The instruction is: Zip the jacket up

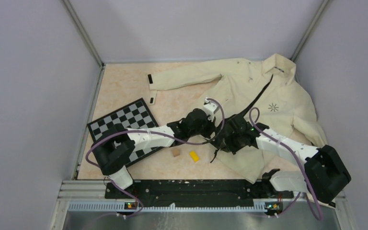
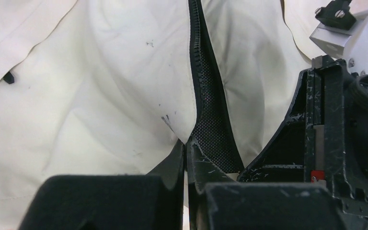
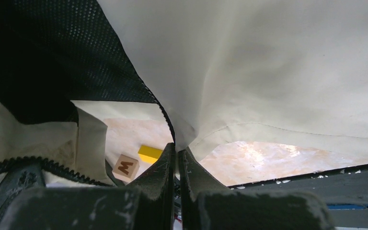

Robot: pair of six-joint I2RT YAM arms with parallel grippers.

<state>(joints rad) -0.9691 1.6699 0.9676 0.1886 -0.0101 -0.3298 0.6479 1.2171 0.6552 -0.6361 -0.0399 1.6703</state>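
The cream jacket (image 1: 249,91) lies at the back right of the table, its front open along a dark zipper (image 1: 258,98). My left gripper (image 1: 215,125) is shut on the jacket's left front edge; the left wrist view shows the cloth (image 2: 124,96) and the zipper teeth (image 2: 197,57) running up from the pinched point (image 2: 187,143). My right gripper (image 1: 225,141) is shut on the jacket's lower front edge and holds it lifted; the right wrist view shows cream cloth (image 3: 268,72) and black mesh lining (image 3: 52,52) above my jaws (image 3: 177,151). The zipper slider is not visible.
A checkerboard (image 1: 127,124) lies at the left. A small wooden letter block (image 1: 176,152) and a yellow block (image 1: 194,155) sit on the table near the jacket hem; both also show in the right wrist view, block (image 3: 126,166) and yellow piece (image 3: 149,153). Walls enclose the table.
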